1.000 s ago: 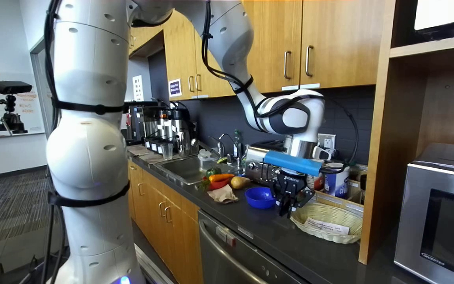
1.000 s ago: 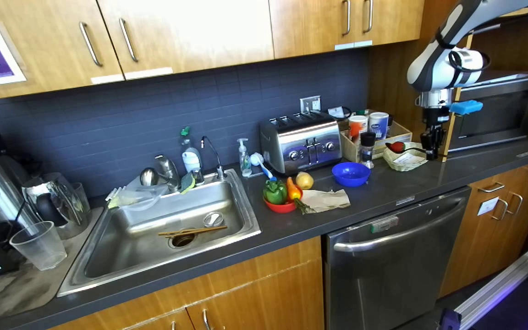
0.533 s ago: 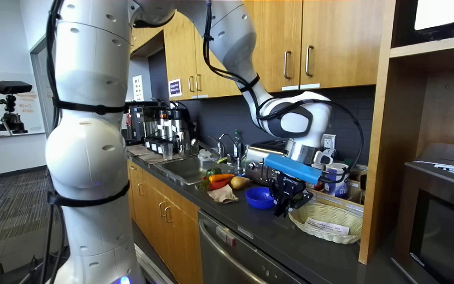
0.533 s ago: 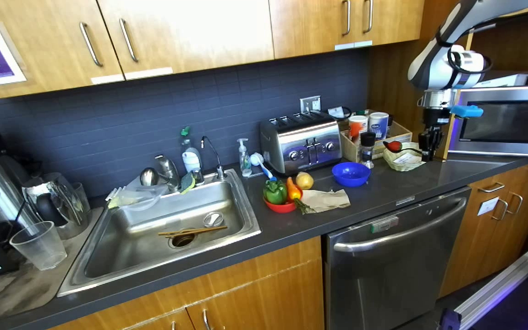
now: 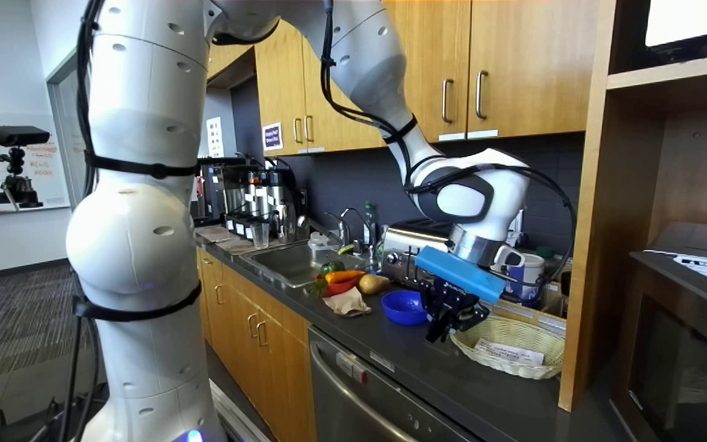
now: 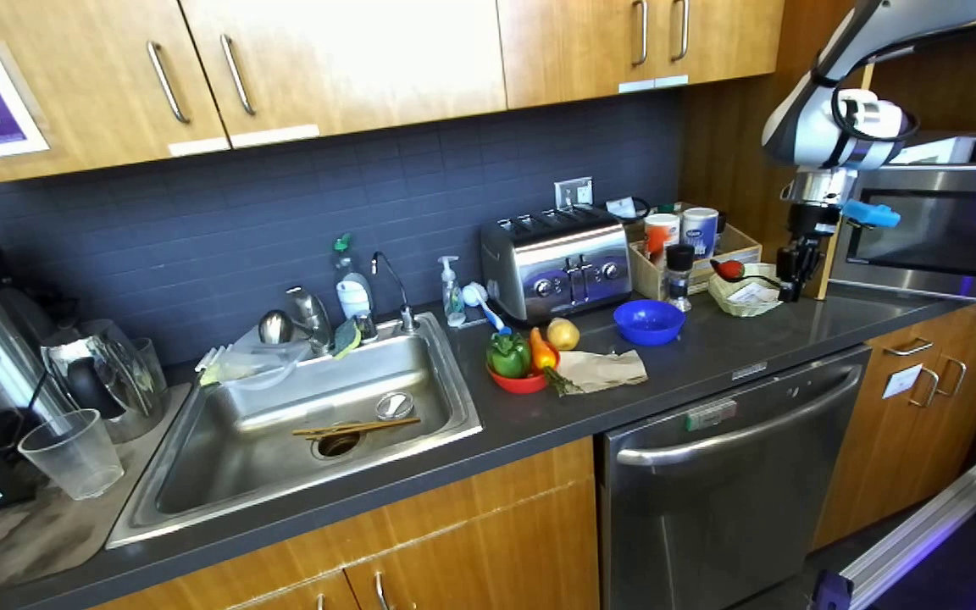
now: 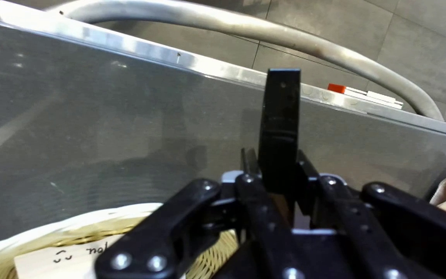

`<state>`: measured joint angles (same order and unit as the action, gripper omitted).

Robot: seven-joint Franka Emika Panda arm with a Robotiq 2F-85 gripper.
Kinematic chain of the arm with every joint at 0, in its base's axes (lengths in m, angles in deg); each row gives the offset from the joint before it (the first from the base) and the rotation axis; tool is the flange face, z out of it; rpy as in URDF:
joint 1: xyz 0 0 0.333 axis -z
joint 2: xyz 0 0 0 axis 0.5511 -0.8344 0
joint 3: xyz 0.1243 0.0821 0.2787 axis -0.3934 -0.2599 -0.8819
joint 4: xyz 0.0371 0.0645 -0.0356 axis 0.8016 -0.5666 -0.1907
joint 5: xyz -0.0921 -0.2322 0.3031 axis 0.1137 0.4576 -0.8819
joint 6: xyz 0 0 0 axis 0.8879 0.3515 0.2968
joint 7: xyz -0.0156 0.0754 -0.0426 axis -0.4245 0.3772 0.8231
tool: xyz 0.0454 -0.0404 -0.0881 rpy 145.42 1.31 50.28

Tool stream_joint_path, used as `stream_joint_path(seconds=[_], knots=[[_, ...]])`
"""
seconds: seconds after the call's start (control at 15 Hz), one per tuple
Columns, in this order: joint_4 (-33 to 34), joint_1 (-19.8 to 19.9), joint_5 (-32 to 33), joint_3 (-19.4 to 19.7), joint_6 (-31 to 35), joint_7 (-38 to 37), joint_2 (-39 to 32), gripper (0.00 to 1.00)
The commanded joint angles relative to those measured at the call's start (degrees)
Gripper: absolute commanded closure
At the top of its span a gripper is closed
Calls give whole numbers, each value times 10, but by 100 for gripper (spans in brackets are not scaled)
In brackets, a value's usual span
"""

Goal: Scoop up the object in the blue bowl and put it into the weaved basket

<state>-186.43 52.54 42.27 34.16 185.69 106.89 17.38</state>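
My gripper [image 6: 789, 288] is shut on the handle of a black ladle [image 6: 759, 277], just beside the weaved basket [image 6: 746, 312]. The small red object [image 6: 731, 269] sits in the ladle's head, around the basket's far rim; its height above it I cannot tell. In the wrist view the black handle [image 7: 280, 128] rises between the fingers, with the basket's pale rim [image 7: 72, 223] at lower left. The blue bowl [image 6: 649, 322] stands on the counter away from the gripper. My arm hides the ladle and the object in an exterior view showing the gripper [image 5: 436, 334] near the basket.
A wooden box [image 6: 734, 246] of canisters and a pepper grinder [image 6: 677, 275] stand behind the basket. A wooden panel [image 5: 587, 245] and microwave [image 6: 937, 224] flank it. The toaster [image 6: 556, 263] and red bowl [image 6: 522, 383] of vegetables lie farther along the counter.
My wrist has shifted and tilted, with the fingertips dipping slightly. The ladle head stays close to the basket's rim with the red object in it. The microwave's front now stands at a different angle.
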Motion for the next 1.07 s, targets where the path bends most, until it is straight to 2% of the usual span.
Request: stream_joint_path(seconds=[0.0, 0.4, 1.0], knots=[[-2, 9, -31, -2, -1, 35, 1, 94], [14, 24, -135, -2, -44, 105, -22, 94], [23, 37, -182, 3, -66, 135, -44, 94]])
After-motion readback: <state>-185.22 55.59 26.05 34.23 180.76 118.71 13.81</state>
